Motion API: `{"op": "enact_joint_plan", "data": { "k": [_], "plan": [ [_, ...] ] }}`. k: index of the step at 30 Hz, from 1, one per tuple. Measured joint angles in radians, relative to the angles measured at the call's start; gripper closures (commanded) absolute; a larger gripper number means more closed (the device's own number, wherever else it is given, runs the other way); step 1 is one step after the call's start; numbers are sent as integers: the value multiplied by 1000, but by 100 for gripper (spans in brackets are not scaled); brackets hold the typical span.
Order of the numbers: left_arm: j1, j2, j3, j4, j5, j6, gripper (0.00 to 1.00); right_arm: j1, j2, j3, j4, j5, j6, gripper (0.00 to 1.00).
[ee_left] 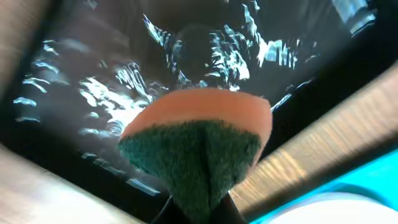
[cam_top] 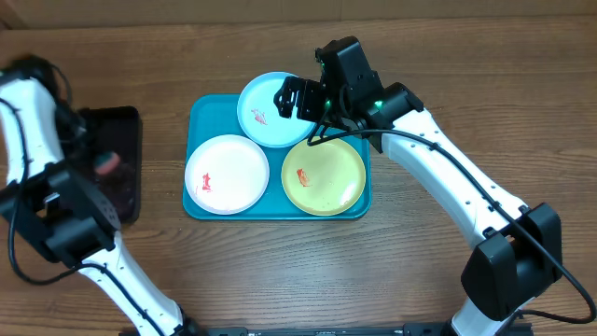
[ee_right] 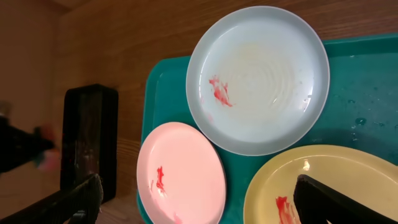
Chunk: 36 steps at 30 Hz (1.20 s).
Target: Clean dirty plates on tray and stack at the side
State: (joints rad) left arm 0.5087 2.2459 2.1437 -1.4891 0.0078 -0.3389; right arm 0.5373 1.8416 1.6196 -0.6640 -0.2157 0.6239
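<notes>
the plates (cam_top: 227, 175) on the tray (cam_top: 198, 110) look light, stiff and slick, likely best pinched at a rim; right claw (cam_top: 297, 96) gapes wide over the blue one (cam_top: 264, 119), left claw (ee_left: 198, 214) clamps a sponge (ee_left: 199, 143) above the black tray (cam_top: 123, 119).

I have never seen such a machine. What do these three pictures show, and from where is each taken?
Two white robot arms work at a table. One picture looks down from above; the other two come from a camera on each wrist. On the table a turquoise tray holds a light blue plate, a white plate and a yellow-green plate, each smeared red. Beside it is a black tray, where the left gripper pinches a sponge. The right gripper is open over the plates.
</notes>
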Motion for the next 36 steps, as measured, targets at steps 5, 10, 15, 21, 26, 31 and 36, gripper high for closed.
{"op": "enact_joint_plan", "data": {
  "k": [5,10,15,21,26,31,36],
  "plan": [
    [53,-90,245,-101,-12,2,96,0,0,0,-2,20,1,0],
    [40,-187,190,-31,-37,2,96,0,0,0,-1,37,0,0],
    [8,-138,-69,124,40,33,96,0,0,0,-11,42,1,0],
    [-7,-64,-114,-5,101,61,96,0,0,0,-38,64,-11,0],
    [-23,-201,-65,-70,116,88,96,-27,0,0,-41,66,-23,0],
    [-155,-417,-108,-71,142,115,96,-106,0,0,-63,65,-26,0],
    [-346,-490,-299,29,175,130,96,-169,0,0,-74,64,-26,0]
  ]
}}
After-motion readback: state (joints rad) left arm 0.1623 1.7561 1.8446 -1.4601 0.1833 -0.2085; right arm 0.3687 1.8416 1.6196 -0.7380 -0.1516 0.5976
